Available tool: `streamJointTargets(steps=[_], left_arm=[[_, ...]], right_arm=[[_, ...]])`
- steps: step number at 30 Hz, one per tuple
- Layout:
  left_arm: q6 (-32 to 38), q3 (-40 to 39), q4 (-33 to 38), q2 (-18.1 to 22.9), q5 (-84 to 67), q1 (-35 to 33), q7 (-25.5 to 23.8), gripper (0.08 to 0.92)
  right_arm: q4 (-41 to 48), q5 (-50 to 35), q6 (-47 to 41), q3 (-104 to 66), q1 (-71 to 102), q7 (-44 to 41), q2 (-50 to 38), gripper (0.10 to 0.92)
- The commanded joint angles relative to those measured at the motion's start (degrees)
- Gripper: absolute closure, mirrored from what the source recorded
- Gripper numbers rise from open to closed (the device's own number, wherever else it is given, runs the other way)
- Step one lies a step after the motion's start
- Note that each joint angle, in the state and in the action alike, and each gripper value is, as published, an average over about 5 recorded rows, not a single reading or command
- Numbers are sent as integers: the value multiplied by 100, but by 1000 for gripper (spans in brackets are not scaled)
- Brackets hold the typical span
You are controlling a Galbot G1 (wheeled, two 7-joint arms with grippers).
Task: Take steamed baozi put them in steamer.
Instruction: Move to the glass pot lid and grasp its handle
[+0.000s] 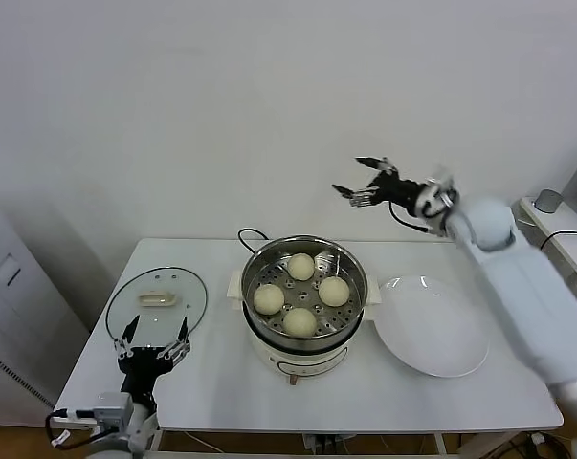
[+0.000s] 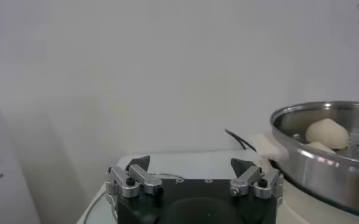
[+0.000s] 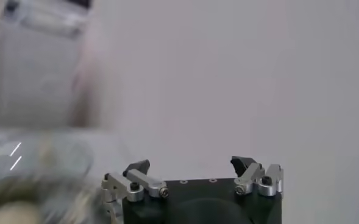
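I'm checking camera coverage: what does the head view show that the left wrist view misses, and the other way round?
Only the head view shows all four buns in the steamer, the empty white plate, the glass lid's handle and the whole of the raised, open right gripper. Only the left wrist view shows the steamer's outer wall side-on. Both show the open left gripper and the steamer.

A white rectangular table (image 1: 221, 402) stands against a pale wall. At its middle sits the round stainless-steel steamer (image 1: 304, 287) on a white electric pot base, with a black cable (image 1: 250, 234) running from behind it across the tabletop. To the steamer's left, well apart, lies a round glass lid (image 1: 157, 301) with a cream handle, flat on the surface. Just beside the steamer on its right lies a flat white round plate (image 1: 432, 325).
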State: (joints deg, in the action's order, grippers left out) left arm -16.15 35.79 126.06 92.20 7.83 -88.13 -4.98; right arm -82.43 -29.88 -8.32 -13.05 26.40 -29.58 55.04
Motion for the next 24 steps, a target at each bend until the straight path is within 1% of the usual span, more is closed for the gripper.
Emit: streamJointTargets(steps=[1, 3, 5, 8, 11, 13, 17, 18, 21, 24], left_arm=[[159, 332, -787, -364, 765, 922, -104, 177], [113, 449, -951, -463, 1124, 1084, -228, 177], [121, 553, -1178, -565, 1817, 1221, -335, 177], [406, 778, -1640, -710, 3654, 1367, -412, 177], [871, 851, -1995, -1002, 5446, 1403, -318, 177], [1002, 671, -2208, -1361, 6242, 1425, -48, 177], [1229, 248, -2885, -2058, 7387, 1639, 732, 177], [1291, 169, -3042, -2213, 7610, 1714, 823, 177], [1388, -45, -3419, -2605, 7962, 1970, 839, 177], [1667, -148, -4001, -2815, 7911, 2326, 941, 177]], right_arm=[[-328, -968, 1529, -2682, 3300, 1658, 1252, 203], [-423, -1070, 1600, -2703, 3620, 1782, 1319, 203], [-551, -1107, 1627, -2691, 3881, 1826, 1339, 203], [-714, -1133, 1646, -2572, 4090, 1822, 1296, 203], [-757, -1118, 1656, -2479, 4114, 1815, 1247, 203], [-719, -1091, 1656, -2453, 4094, 1817, 1225, 203], [-612, -968, 1638, -2405, 4038, 1820, 1239, 203], [-610, -948, 1629, -2401, 4037, 1821, 1250, 203], [-624, -867, 1582, -2435, 4053, 1827, 1292, 203], [-635, -783, 1529, -2481, 4066, 1835, 1326, 203]])
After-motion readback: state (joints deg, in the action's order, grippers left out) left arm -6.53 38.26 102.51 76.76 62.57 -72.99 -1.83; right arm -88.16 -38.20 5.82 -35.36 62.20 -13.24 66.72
